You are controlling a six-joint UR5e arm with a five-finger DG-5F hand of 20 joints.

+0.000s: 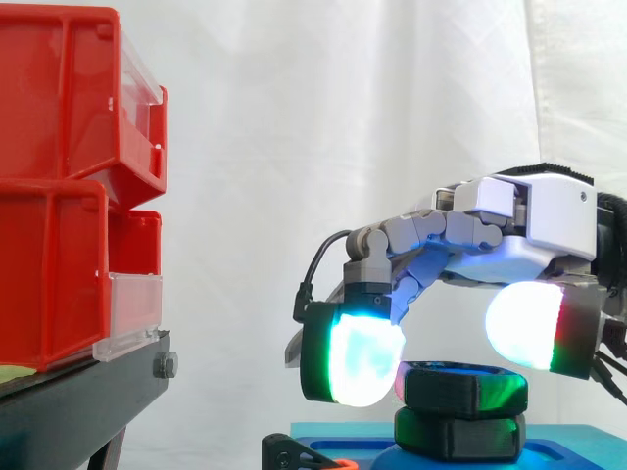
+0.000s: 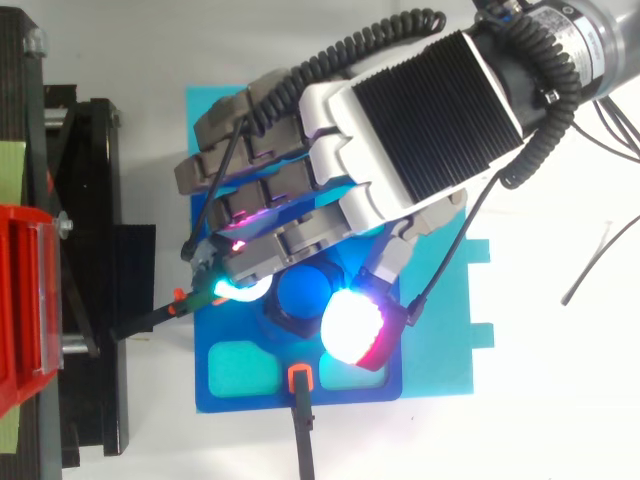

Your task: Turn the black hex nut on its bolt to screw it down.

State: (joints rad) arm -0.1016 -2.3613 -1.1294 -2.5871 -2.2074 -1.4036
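Observation:
The black hex nut (image 1: 460, 388) sits on a blue bolt (image 2: 305, 290), above a second black hex piece (image 1: 458, 437) at the base. Both stand on a blue fixture (image 2: 232, 385) lying on a teal plate (image 2: 445, 330). My hand (image 1: 529, 220) comes in from the right and arches over the nut with its fingers curled down. A cyan-white fingertip (image 1: 361, 358) presses the nut's left side and the white-red thumb pad (image 1: 529, 325) is against its right. From above, the nut (image 2: 288, 324) shows as a dark ring between the two glowing pads.
Red bins (image 1: 69, 186) are stacked on a black stand (image 1: 88, 392) to the left, close to the fingers. Black straps with orange clips (image 2: 299, 380) stick out from the fixture's front and left edges. A thin loose cable (image 2: 598, 255) lies on the white table to the right.

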